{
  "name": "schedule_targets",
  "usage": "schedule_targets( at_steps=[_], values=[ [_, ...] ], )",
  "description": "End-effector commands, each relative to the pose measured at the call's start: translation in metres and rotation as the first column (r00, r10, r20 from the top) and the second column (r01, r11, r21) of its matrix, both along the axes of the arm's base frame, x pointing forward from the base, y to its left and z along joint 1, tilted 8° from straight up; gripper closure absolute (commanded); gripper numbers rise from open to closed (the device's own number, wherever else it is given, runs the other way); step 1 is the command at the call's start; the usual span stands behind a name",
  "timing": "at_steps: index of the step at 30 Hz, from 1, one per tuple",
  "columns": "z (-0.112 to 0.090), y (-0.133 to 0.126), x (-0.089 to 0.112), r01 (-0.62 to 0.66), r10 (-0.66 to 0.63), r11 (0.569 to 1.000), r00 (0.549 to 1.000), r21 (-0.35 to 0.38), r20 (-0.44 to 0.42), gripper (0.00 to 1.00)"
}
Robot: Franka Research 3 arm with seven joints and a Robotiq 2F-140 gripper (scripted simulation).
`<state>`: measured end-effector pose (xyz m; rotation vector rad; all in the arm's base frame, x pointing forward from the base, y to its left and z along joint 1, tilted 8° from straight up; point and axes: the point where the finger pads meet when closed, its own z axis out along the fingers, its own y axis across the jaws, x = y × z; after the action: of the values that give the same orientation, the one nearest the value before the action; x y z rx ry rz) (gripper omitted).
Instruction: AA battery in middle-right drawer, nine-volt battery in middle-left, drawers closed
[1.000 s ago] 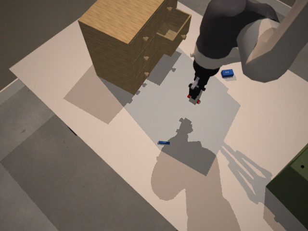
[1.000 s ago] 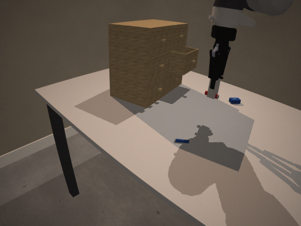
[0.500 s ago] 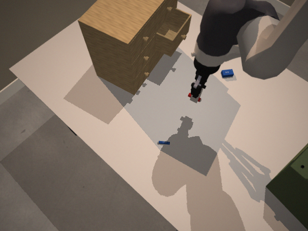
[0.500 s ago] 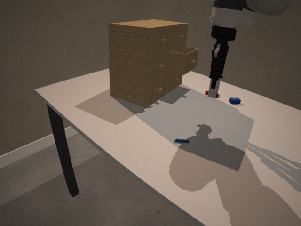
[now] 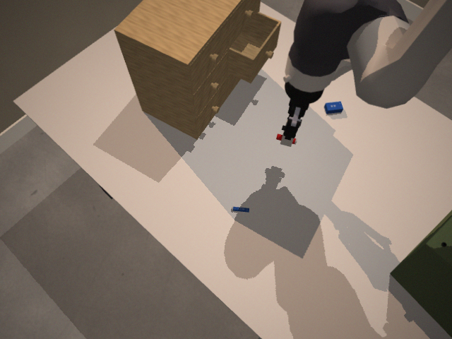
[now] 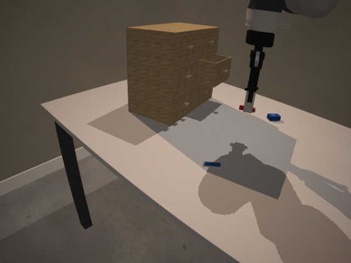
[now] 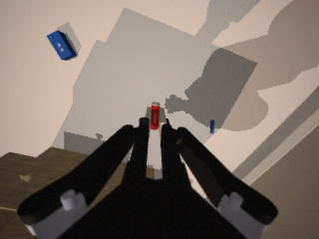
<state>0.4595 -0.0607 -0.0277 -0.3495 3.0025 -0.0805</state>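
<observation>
Open stretch of tabletop (image 5: 255, 153) between chest (image 5: 175, 66) and blue block (image 5: 333, 106). Pulled-out drawer (image 5: 255, 44) juts into that gap, open from above.

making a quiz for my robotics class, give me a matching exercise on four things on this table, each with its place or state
Things:
1. red battery
2. blue block battery
3. slim blue battery
4. middle-row right drawer

Places or states:
A. pulled partly out of the chest
B. lying alone near the table's near edge
C. clamped between the fingers of the gripper
D. lying on the table close beside the gripper

Pairs: 1-C, 2-D, 3-B, 4-A
</observation>
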Motion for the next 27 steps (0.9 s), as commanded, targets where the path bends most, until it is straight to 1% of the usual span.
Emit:
schedule_targets(
  at_steps=[1, 3, 4, 6, 7, 9, 10, 13, 14, 16, 17, 18, 20, 21, 22, 24, 25, 26, 27],
  values=[
    [-0.001, -0.004, -0.002, -0.155, 0.155, 0.988, 0.988, -0.026, -0.018, 0.94],
    [-0.001, -0.004, -0.002, -0.155, 0.155, 0.988, 0.988, -0.026, -0.018, 0.94],
    [-0.001, -0.008, -0.001, -0.234, 0.233, 0.972, 0.972, -0.033, -0.026, 0.94],
    [-0.001, -0.008, -0.001, -0.234, 0.233, 0.972, 0.972, -0.033, -0.026, 0.94],
    [-0.001, -0.012, 0.000, -0.319, 0.317, 0.947, 0.948, -0.040, -0.035, 0.94],
    [-0.001, -0.012, 0.000, -0.319, 0.317, 0.947, 0.948, -0.040, -0.035, 0.94],
    [-0.002, -0.017, 0.001, -0.407, 0.405, 0.912, 0.913, -0.047, -0.045, 0.94],
    [-0.002, -0.017, 0.001, -0.407, 0.405, 0.912, 0.913, -0.047, -0.045, 0.94],
    [-0.002, -0.022, 0.002, -0.494, 0.492, 0.868, 0.869, -0.053, -0.055, 0.94],
    [-0.002, -0.022, 0.002, -0.494, 0.492, 0.868, 0.869, -0.053, -0.055, 0.94],
    [-0.002, -0.028, 0.003, -0.559, 0.556, 0.827, 0.829, -0.056, -0.062, 0.94],
    [-0.002, -0.028, 0.003, -0.579, 0.576, 0.813, 0.815, -0.058, -0.066, 0.94],
    [-0.002, -0.028, 0.003, -0.579, 0.576, 0.813, 0.815, -0.058, -0.066, 0.94],
    [-0.002, -0.033, 0.004, -0.638, 0.634, 0.768, 0.770, -0.060, -0.072, 0.94],
    [-0.002, -0.033, 0.004, -0.659, 0.655, 0.750, 0.752, -0.062, -0.077, 0.94],
    [-0.002, -0.033, 0.004, -0.660, 0.656, 0.749, 0.751, -0.062, -0.077, 0.94],
    [-0.002, -0.039, 0.005, -0.713, 0.709, 0.698, 0.701, -0.064, -0.083, 0.94],
    [-0.002, -0.039, 0.005, -0.732, 0.727, 0.678, 0.681, -0.065, -0.088, 0.94],
    [-0.002, -0.039, 0.005, -0.735, 0.730, 0.675, 0.678, -0.065, -0.088, 0.94]
  ],
)
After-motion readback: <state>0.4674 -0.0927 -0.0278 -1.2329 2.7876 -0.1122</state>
